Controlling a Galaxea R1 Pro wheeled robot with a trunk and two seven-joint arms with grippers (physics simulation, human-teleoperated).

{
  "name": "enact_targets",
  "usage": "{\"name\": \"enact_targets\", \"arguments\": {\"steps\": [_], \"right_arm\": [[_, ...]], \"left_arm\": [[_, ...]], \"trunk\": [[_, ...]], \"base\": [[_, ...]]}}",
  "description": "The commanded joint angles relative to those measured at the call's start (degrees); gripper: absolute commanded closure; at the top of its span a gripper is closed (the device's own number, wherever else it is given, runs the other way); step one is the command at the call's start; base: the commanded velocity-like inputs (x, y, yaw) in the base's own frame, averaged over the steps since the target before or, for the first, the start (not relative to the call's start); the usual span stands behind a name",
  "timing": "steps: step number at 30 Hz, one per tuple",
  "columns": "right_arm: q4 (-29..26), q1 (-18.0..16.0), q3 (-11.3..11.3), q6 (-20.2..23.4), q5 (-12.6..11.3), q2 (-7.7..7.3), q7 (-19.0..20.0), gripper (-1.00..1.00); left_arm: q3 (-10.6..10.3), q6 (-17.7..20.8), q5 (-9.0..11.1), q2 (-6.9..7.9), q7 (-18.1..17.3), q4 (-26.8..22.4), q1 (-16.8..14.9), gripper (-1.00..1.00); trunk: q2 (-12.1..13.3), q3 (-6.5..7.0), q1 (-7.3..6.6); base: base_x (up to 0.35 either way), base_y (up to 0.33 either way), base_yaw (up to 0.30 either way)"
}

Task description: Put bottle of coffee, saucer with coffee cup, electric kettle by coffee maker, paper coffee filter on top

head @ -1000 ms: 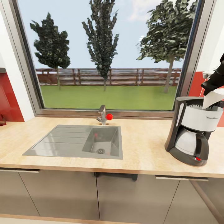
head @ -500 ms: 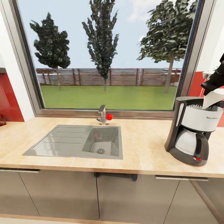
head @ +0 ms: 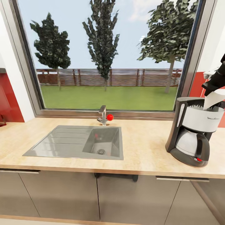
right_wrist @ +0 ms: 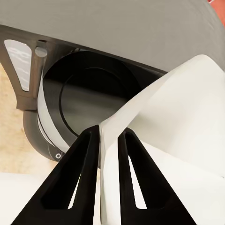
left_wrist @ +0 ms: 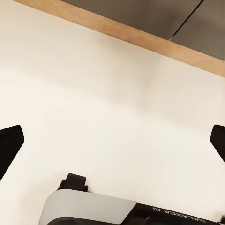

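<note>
Two claws were ours at that moment. Our right claw [right_wrist: 108,140] had its fingers [right_wrist: 84,159] pinched nearly together on the paper coffee filter [right_wrist: 173,117], a thin white sheet passing between the two black tips. In the right wrist view the filter hung just above the round black opening in the top of the coffee maker [right_wrist: 89,98]; we could not tell whether the paper touched the rim. From the head view, our right claw [head: 212,86] reached in from the right edge, and the white filter [head: 213,98] slanted down from it into the top of the coffee maker [head: 195,131]. That machine stood upright on the light-wood worktop [head: 143,143], well to the right of the sink [head: 78,142], its pale carafe seated under the white front panel and its red switch at the base.

Our left claw [left_wrist: 112,140] showed only as two dark tips at opposite edges of the left wrist view, spread wide with nothing between them, over a pale plain surface with a wooden strip [left_wrist: 140,37] beyond it.

A tap with a red knob [head: 109,117] stood behind the sink, below a wide window [head: 106,56].
</note>
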Motion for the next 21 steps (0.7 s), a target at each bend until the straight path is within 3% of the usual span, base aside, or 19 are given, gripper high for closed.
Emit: {"name": "enact_targets", "arguments": {"steps": [1, 15, 16, 21], "right_arm": [[-0.13, -0.01, -0.10, 0.64, 0.51, -0.02, 0.52, 1.00], [-0.10, -0.01, -0.10, 0.64, 0.51, -0.02, 0.52, 1.00], [-0.09, -0.01, -0.10, 0.64, 0.51, -0.02, 0.52, -1.00], [-0.01, 0.06, -0.10, 0.59, 0.51, -0.02, 0.52, -1.00]], "left_arm": [[0.08, -0.06, 0.45, -0.04, -0.01, -0.07, 0.01, -1.00], [0.08, -0.07, 0.45, -0.04, -0.01, -0.07, 0.01, -1.00], [0.08, -0.07, 0.45, -0.04, -0.01, -0.07, 0.01, -1.00], [0.08, -0.05, 0.45, -0.04, -0.01, -0.07, 0.01, -1.00]], "trunk": [[-0.03, -0.06, 0.00], [-0.03, -0.06, 0.00], [-0.03, -0.06, 0.00], [-0.03, -0.06, 0.00]], "base": [[0.000, 0.000, 0.000], [0.000, 0.000, 0.000], [0.000, 0.000, 0.000], [0.000, 0.000, 0.000]]}}
